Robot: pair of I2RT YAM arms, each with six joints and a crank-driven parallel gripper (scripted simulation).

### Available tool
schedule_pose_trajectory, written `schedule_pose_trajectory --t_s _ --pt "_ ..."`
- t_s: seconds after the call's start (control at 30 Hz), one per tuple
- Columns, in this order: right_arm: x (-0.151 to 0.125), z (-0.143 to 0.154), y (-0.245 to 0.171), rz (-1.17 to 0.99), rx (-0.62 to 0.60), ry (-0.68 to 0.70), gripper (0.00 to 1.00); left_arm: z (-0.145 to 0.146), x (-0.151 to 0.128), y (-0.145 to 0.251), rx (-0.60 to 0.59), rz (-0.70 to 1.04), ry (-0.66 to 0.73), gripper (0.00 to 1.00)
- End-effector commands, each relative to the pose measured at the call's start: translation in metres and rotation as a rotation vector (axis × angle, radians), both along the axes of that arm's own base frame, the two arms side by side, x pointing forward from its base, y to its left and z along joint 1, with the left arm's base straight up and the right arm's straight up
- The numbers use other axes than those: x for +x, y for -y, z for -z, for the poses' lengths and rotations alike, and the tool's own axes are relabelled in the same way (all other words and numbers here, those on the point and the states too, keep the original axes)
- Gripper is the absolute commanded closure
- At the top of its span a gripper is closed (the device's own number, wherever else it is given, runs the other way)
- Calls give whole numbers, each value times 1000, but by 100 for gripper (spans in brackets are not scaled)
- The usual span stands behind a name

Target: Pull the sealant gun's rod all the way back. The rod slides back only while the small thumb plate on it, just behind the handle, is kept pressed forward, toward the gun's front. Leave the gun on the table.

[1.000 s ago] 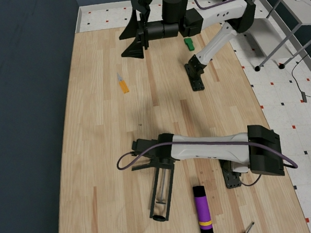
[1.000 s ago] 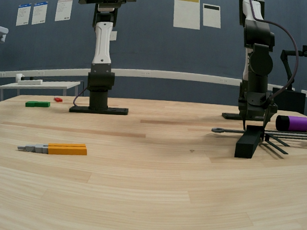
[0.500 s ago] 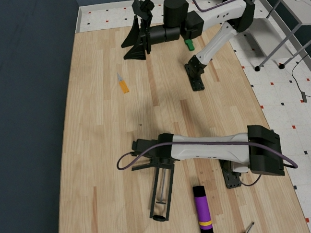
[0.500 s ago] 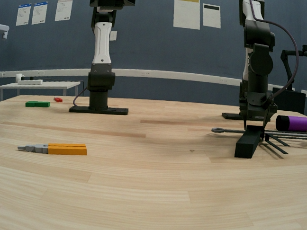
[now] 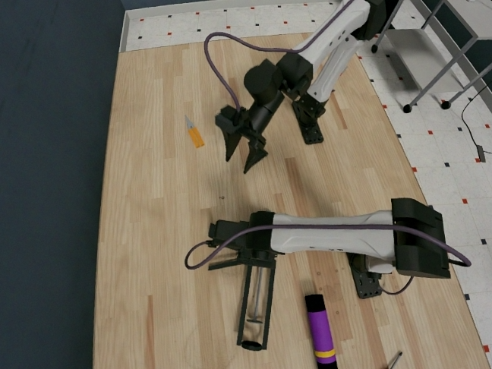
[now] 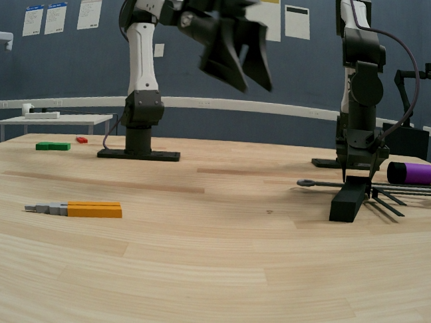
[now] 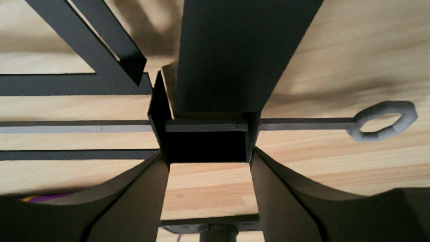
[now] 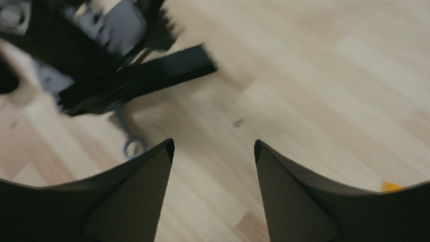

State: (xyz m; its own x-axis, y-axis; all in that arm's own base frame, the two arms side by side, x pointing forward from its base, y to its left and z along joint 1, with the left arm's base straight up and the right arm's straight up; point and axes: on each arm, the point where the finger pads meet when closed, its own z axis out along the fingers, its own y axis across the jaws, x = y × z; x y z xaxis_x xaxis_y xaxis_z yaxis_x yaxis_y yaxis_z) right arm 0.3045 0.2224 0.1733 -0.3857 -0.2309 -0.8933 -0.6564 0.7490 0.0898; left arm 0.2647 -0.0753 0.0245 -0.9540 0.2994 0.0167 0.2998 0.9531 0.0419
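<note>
In the top view the sealant gun (image 5: 243, 305) (image 6: 348, 205) (image 7: 230, 55) (image 8: 170, 70) lies on the table (image 5: 159, 238) (image 6: 209, 260) (image 7: 210, 187) (image 8: 310, 100), its handle end under the left gripper (image 5: 258, 260) (image 6: 356, 182) (image 7: 209, 148) (image 8: 95, 96); the rod (image 5: 258, 289) (image 6: 328, 184) (image 7: 305, 123) (image 8: 121, 119) has its disc (image 5: 254, 320) near the frame's front end, so it is not fully back. The right gripper (image 5: 235, 165) (image 6: 257, 90) (image 8: 214, 142) is over the table between the orange knife (image 5: 195, 137) (image 6: 94, 209) (image 8: 391, 187) and the right arm's base. A purple tube (image 5: 320, 331) (image 6: 418, 173) lies beside the gun. In the exterior view the left gripper points down at the gun just behind its frame, while the right one hangs well above the table, fingers apart and empty. The left wrist view shows the left fingers clamped across the gun's body at the top of the handle, one at the thumb plate (image 7: 254, 132); the rod's ring (image 7: 410, 117) sticks out behind. In the right wrist view, somewhat blurred, the open fingers have nothing between them, and the gun's handle and ring lie beyond.
</note>
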Motion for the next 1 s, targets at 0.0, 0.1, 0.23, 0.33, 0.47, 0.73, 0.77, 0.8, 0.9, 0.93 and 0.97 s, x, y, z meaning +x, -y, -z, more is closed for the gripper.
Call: schedule_pose_trajectory --t_s 0.0,0.1,0.23,0.33,0.47,0.73,0.77,0.8,0.9,0.93,0.97 --pt "-19 38 -30 -123 -32 -92 35 0 5 4 -13 3 26 45" --pt "-38 73 -60 -188 -92 -129 35 0 5 4 -13 3 26 45" --pt "-57 108 -81 -224 -179 -144 35 0 5 4 -13 3 26 45" --pt "-69 129 -88 -235 -239 -145 35 0 5 4 -13 3 26 45" --pt "-77 144 -93 -243 -283 -141 35 0 5 4 -13 3 26 45" --pt "-82 155 -101 -269 -302 -159 35 0 5 4 -13 3 26 45" --pt "-81 154 -104 -269 -293 -151 35 0 5 4 -13 3 26 45" --pt "-80 155 -105 -269 -293 -152 35 0 5 4 -13 3 26 45" --pt "-75 154 -111 -268 -283 -143 35 0 5 4 -13 3 26 45" --pt "-75 155 -112 -267 -283 -143 35 0 5 4 -13 3 26 45" --pt "-74 156 -113 -268 -283 -143 35 0 5 4 -13 3 26 45"
